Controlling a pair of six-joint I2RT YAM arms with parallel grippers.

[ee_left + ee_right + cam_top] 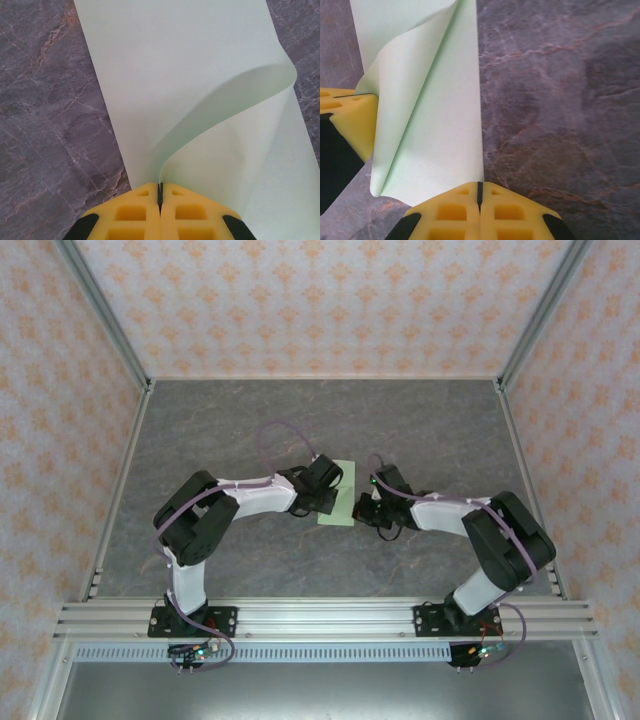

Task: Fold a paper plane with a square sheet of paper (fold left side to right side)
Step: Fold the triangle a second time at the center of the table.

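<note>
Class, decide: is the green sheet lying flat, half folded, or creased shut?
Half folded: one edge of the sheet, pinched in the left pincer, curls loosely over the flat part, uncreased.

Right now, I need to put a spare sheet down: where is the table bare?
Bare: the far strip of table between the paper and the back wall, and the near patch between the paper and the rail. Crowded: the middle, where the left gripper and right gripper meet at the paper.
</note>
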